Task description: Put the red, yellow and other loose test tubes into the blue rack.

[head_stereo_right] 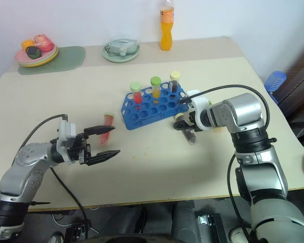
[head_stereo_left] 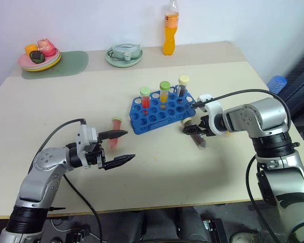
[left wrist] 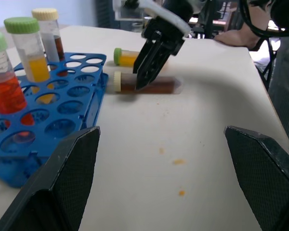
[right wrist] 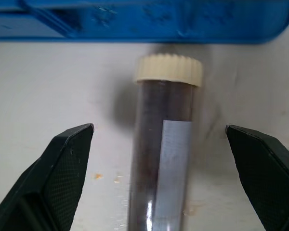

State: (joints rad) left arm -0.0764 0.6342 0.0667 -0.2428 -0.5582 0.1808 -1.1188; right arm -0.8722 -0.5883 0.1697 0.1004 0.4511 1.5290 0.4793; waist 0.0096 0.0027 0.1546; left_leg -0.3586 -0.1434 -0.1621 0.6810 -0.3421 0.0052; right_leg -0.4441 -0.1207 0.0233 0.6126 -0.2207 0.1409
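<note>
**Right hand poised over the brown tube**

While three capped tubes stand upright in the blue rack (head_stereo_left: 161,112), a brown tube (right wrist: 161,159) with a cream cap lies flat on the surface (head_stereo_left: 162,172) just beside it. Straddling that tube, the right hand (head_stereo_left: 194,130) is spread wide, grasping nothing. Off to the other side, the left hand (head_stereo_left: 122,147) hovers released near a red tube (head_stereo_left: 114,131) lying loose.

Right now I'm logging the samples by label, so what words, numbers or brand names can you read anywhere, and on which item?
No readable text on anything.
Brown tube lying by the blue rack: white label strip, blank.
Orange drink bottle: its label is too small to read.
Red-liquid tube, yellow-liquid tube and brown tube standing in the rack: no writing visible.
</note>
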